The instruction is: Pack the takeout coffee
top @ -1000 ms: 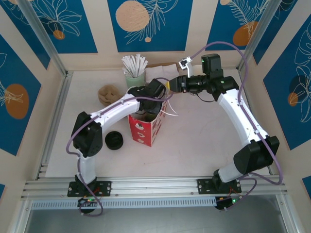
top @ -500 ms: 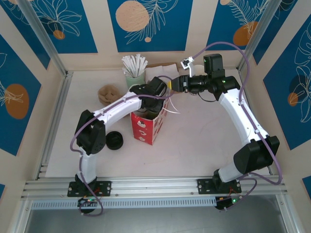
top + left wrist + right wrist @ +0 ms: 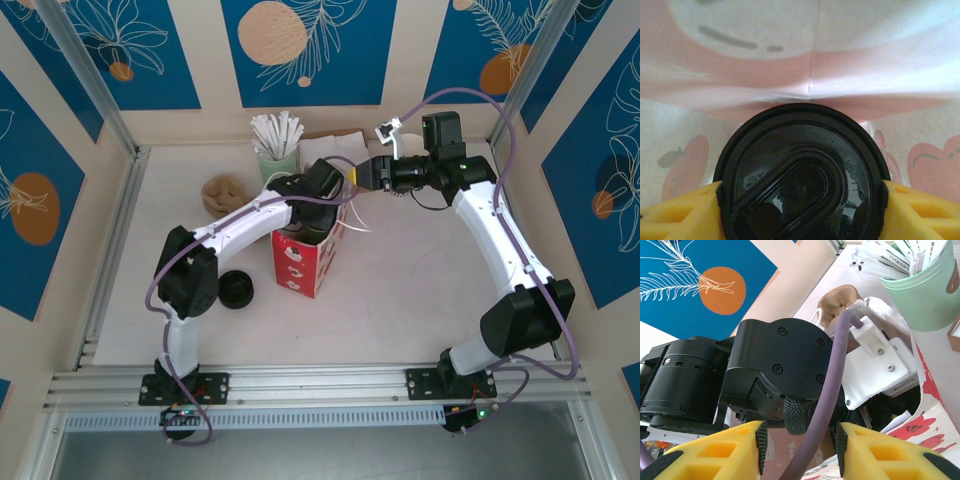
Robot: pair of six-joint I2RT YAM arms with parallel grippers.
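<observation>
Left gripper [image 3: 800, 200] is pinching the coffee cup [image 3: 800, 170] by its black lid, one finger touching each side. The cup is sitting inside the red bag [image 3: 300, 262]; depth unclear.

Judgement: you should be lowering straight down and letting go only once the base is resting.

Right gripper [image 3: 358, 174] is hovering well above the bag's rim, beside the left wrist, fingers part-spread. It is not gripping the rim.

White table [image 3: 430, 280], taken from the bag:
- brown lump [image 3: 224, 192] at 10 o'clock
- black disc [image 3: 236, 289] at 8 o'clock
- green pot of sticks [image 3: 278, 160] at 12 o'clock

Blue-patterned panels [image 3: 130, 50] are walling the cell.

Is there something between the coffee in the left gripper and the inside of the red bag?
Nothing visible. The left gripper holds the takeout coffee at its lid, between the walls of the red bag. What lies under the cup is hidden.
</observation>
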